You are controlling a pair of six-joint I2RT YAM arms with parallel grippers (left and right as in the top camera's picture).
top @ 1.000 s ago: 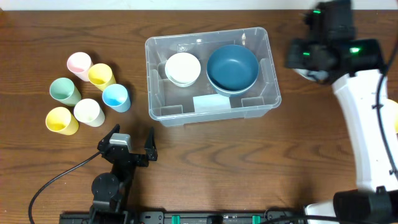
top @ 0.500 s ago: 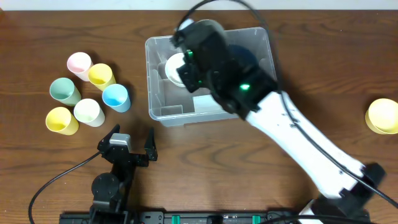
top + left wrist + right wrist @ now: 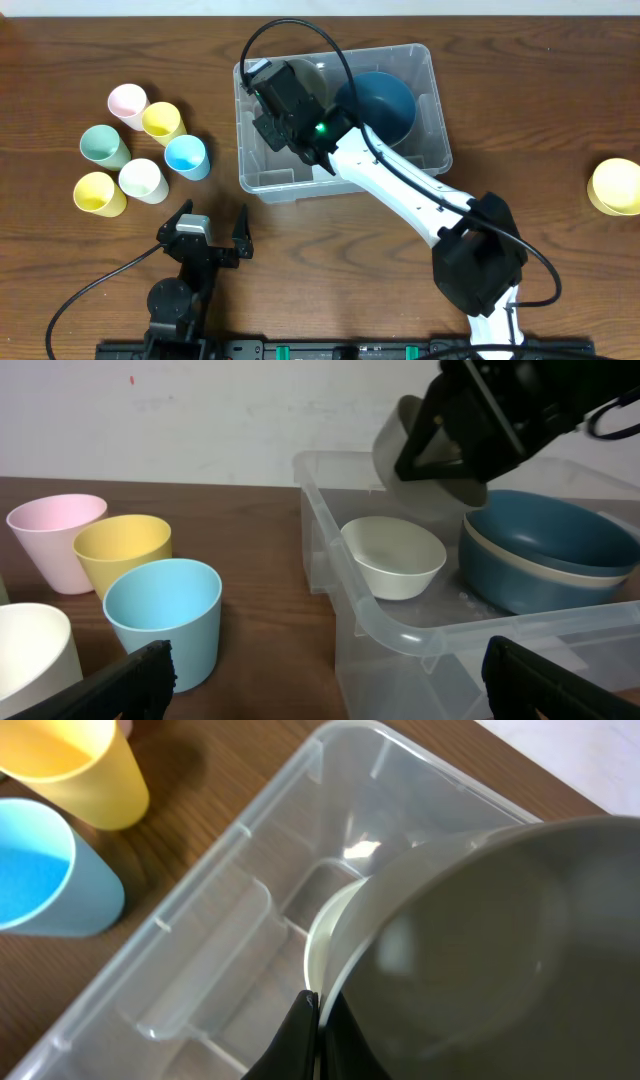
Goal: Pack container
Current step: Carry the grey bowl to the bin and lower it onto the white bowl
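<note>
The clear container point(image 3: 439, 152) sits at the table's middle and holds a blue bowl point(image 3: 388, 98) on the right. A white bowl point(image 3: 395, 556) lies in its left half. My right gripper point(image 3: 289, 86) hangs over that left half, shut on the rim of a grey bowl point(image 3: 500, 950). The grey bowl point(image 3: 392, 445) hovers tilted just above the white bowl point(image 3: 325, 935). In the right wrist view the gripper point(image 3: 315, 1005) pinches the rim above the container's wall point(image 3: 230, 840). My left gripper point(image 3: 210, 228) rests open near the front edge, holding nothing, short of the container's corner point(image 3: 380, 625).
Several pastel cups stand left of the container, among them a blue cup point(image 3: 186, 156), a yellow cup point(image 3: 162, 122) and a pink cup point(image 3: 127, 103). A yellow bowl point(image 3: 615, 187) sits at the far right edge. The right arm stretches diagonally across the table's front right.
My right arm has swung from the far right over to the container's left half with the grey bowl in its grip. The left arm has not moved.
</note>
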